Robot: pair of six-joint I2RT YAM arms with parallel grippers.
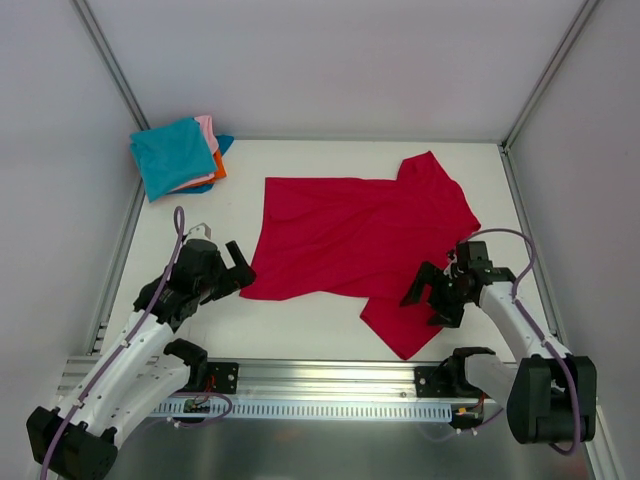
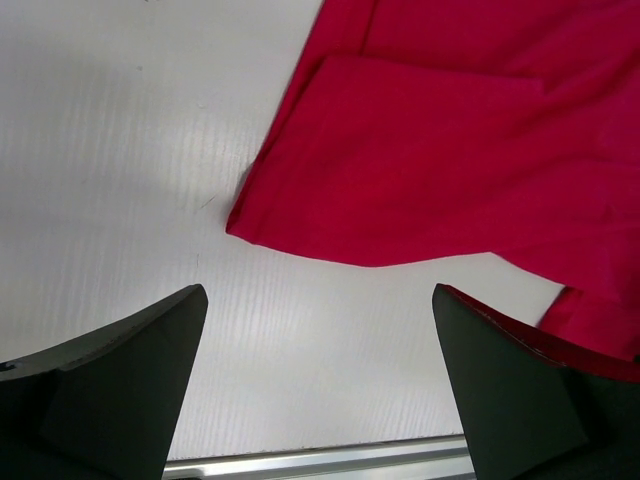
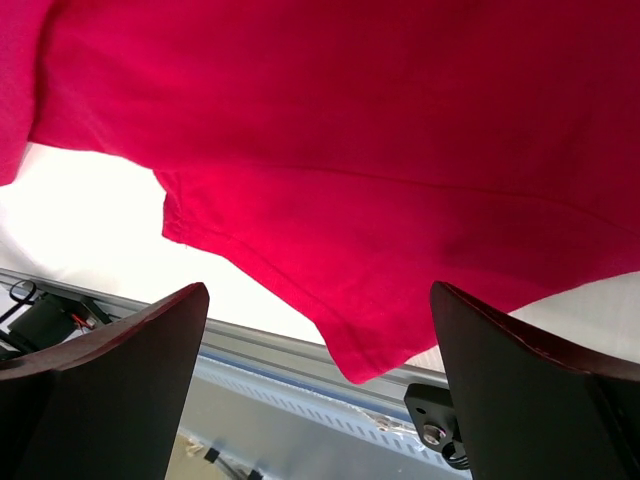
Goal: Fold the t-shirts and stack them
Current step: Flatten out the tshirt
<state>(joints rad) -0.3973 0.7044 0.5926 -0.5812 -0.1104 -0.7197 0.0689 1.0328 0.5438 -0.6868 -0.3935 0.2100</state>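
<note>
A large red t-shirt [image 1: 360,235] lies spread and a little rumpled across the middle of the white table [image 1: 200,215], one sleeve pointing to the back right and another flap toward the near edge. Teal, pink, orange and blue t-shirts sit folded in a stack [image 1: 178,155] at the back left corner. My left gripper [image 1: 243,268] is open just off the red shirt's near left corner [image 2: 450,150], nothing between its fingers [image 2: 130,380]. My right gripper [image 1: 428,300] is open over the shirt's near right flap [image 3: 350,150], not clamped on the cloth.
An aluminium rail [image 1: 320,375] runs along the table's near edge, where both arm bases are bolted. White walls with metal posts [image 1: 110,70] close in the left, back and right sides.
</note>
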